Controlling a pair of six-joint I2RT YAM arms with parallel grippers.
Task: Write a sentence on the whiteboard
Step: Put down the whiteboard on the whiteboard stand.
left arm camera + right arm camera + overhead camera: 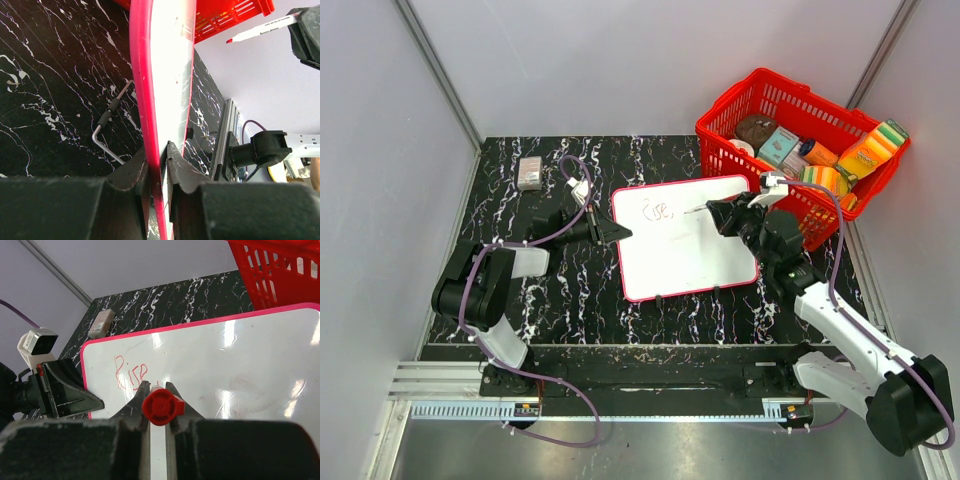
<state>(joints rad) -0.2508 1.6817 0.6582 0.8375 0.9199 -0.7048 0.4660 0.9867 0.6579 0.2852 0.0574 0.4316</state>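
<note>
Top external view, left to right: my left tool [620, 232] pinches the left rim of the whiteboard [690, 250] propped up mid-way across the tabletop [570, 290], only the first red word of the sentence [658, 210] is written, and my right tool [157, 386] grips the marker [163, 406], so most writing remains.

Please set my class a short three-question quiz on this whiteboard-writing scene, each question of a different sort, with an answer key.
1. True or false: the left gripper is clamped on the edge of the whiteboard.
2. The right gripper holds: A) a red marker; B) a sponge; C) nothing.
3. Fill in: the sentence so far is written in ___ ink.
Key: 1 true; 2 A; 3 red.
</note>
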